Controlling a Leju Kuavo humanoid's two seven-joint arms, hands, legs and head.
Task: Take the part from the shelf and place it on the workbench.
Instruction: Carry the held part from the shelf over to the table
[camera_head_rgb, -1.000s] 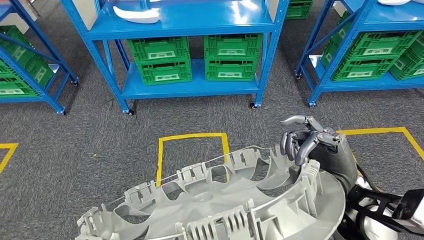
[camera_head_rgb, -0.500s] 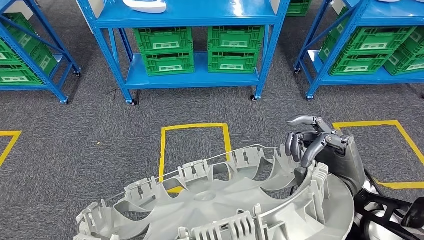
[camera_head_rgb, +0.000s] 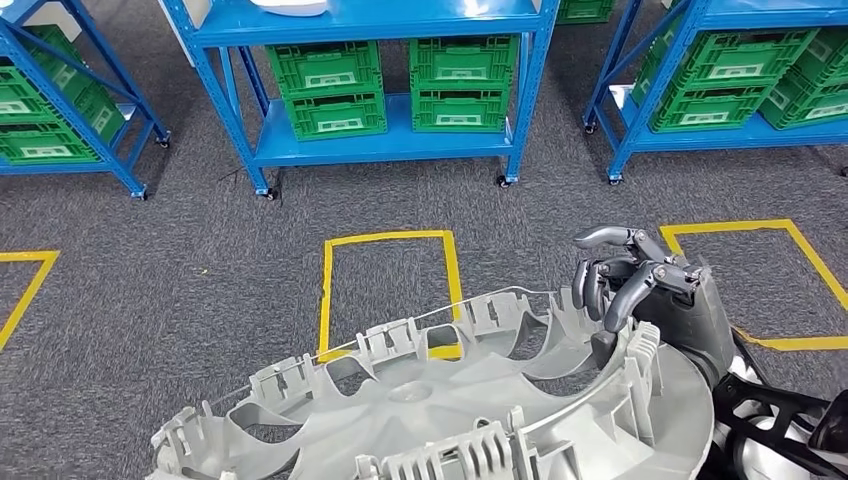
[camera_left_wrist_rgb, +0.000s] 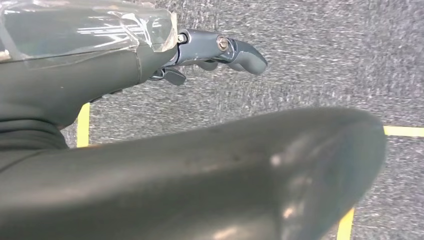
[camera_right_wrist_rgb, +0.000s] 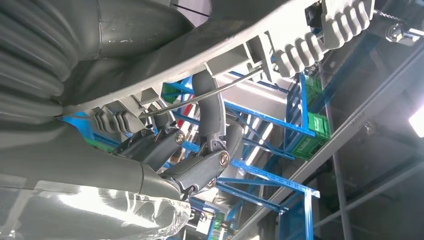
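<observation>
While the right hand's (camera_head_rgb: 640, 290) dark fingers (camera_right_wrist_rgb: 210, 107) hook its ribbed rim, the round grey plastic part (camera_head_rgb: 450, 400) hangs over coarse carpet (camera_head_rgb: 200, 260).

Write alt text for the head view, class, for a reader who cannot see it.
A large grey round plastic part fills the lower frame, held at its edge by the robot's right hand above grey carpet marked with yellow tape squares. Behind stand blue shelves holding green crates.
</observation>
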